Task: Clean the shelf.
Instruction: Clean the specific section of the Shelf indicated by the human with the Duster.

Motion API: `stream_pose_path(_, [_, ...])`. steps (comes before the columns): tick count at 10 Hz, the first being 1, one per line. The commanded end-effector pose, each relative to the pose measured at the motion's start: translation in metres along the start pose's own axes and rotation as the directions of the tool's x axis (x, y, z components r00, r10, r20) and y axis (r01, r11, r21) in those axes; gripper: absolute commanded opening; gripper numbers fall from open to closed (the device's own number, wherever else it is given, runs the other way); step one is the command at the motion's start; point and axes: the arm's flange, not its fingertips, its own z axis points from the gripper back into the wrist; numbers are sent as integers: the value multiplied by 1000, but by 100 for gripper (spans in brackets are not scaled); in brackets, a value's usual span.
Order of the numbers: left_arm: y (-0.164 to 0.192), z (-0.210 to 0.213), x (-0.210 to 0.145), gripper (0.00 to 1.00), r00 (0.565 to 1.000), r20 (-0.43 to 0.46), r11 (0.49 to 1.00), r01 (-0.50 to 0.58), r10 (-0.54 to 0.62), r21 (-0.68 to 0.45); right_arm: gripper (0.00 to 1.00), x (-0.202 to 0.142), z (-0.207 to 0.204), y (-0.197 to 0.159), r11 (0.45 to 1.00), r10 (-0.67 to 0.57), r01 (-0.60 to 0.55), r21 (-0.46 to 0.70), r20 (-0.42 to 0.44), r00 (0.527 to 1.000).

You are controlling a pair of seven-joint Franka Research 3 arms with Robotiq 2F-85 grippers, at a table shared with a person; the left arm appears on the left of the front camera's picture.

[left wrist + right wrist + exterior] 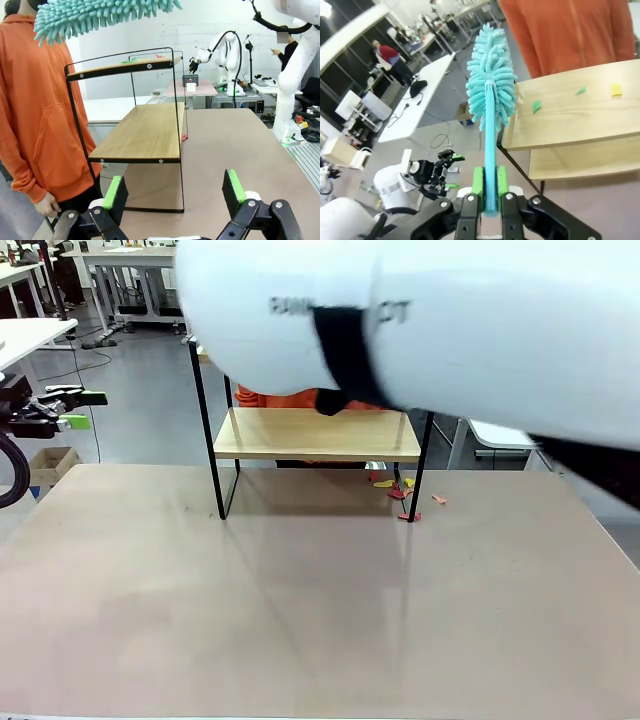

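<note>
From the front, a white arm link sits so close to the lens that it blurs. It covers the top board of the shelf, and its dark lettering cannot be read. Below it show the lower wooden board, the thin black legs and a few red and yellow scraps on the matte beige tabletop.

The right end effector is clamped on the smooth teal handle of a duster, and the handle's lower end shows below its green pads. The fluffy head of soft chenille fingers rises straight ahead of it. Just to the right of the head lies the pale, smooth-grained upper board, which carries two green bits and a yellow one.

The left end effector stands spread wide with nothing between its pads. The shelf is directly ahead of it, end-on, and both boards run away from it inside the wire frame. High to its left the duster head is cut off by the frame's edge. At its left stands a person in an orange hoodie, cropped at the side, with one hand hanging low.
</note>
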Motion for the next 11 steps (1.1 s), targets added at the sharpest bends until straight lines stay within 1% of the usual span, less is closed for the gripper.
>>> stream_pose_path(1, [-2, 0, 2, 100, 1000, 7, 1000, 16, -16, -2, 14, 8, -15, 27, 997, -1, 2, -78, 2, 1000])
stream_pose_path(3, [-2, 0, 2, 100, 1000, 7, 1000, 16, -16, -2, 14, 9, -13, 26, 989, 26, -24, -146, 6, 1000])
stream_pose_path(5, [-2, 0, 2, 100, 1000, 7, 1000, 16, -16, -2, 14, 5, -14, 20, 982, 44, -45, -181, -9, 999])
stream_pose_path(9, [-2, 0, 2, 100, 1000, 7, 1000, 16, -16, -2, 14, -12, -30, 10, 970, 74, -101, -220, -128, 989])
stream_pose_path(11, [-2, 0, 2, 100, 1000, 7, 1000, 16, -16, -2, 14, -18, -35, 9, 968, 82, -121, -218, -181, 980])
